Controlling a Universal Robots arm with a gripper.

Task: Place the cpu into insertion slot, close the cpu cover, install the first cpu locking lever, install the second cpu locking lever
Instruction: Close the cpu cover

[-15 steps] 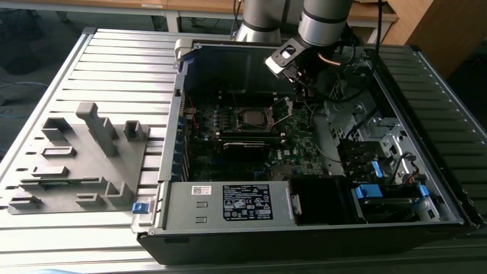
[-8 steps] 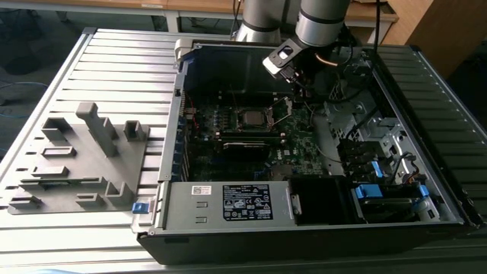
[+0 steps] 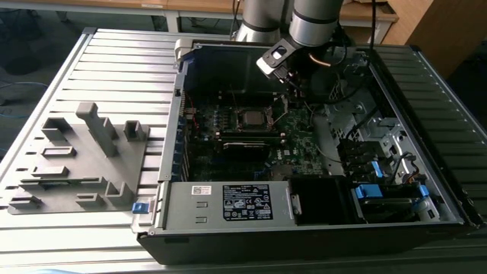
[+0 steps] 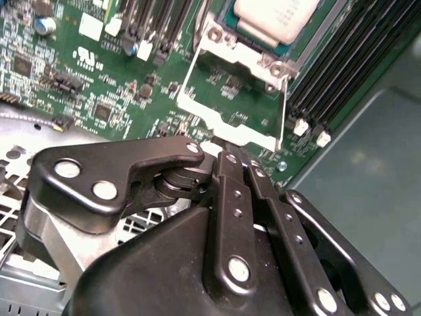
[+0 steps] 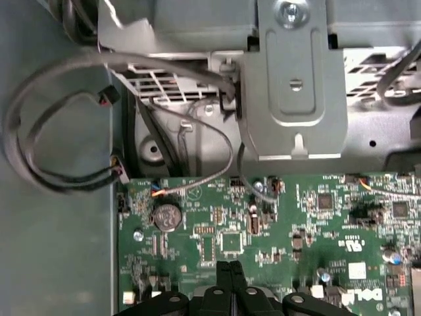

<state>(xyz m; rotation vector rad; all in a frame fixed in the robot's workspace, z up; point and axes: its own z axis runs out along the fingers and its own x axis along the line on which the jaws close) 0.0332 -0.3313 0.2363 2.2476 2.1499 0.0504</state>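
The cpu [image 4: 276,16], with its dull grey metal top, lies in the insertion slot [image 4: 258,60] on the green motherboard; in the exterior view the cpu [image 3: 251,118] is mid-board inside the open case. The cpu cover [image 4: 243,130], a thin silver frame, is swung open away from the socket, and green board shows through its window. My gripper [image 4: 230,157] is shut, its black fingertips right at the cover's free edge. I cannot tell whether they pinch that edge. In the first wrist view the gripper [image 5: 230,266] hangs over the board with its fingers pressed together. The arm reaches into the case from the far side.
Black memory sticks [image 4: 342,59] run beside the socket. Loose cables [image 5: 52,131] and a grey metal bracket [image 5: 296,85] lie past the board's edge. A labelled metal box [image 3: 243,202] fills the case front. A grey fixture tray [image 3: 76,160] stands on the exterior view's left.
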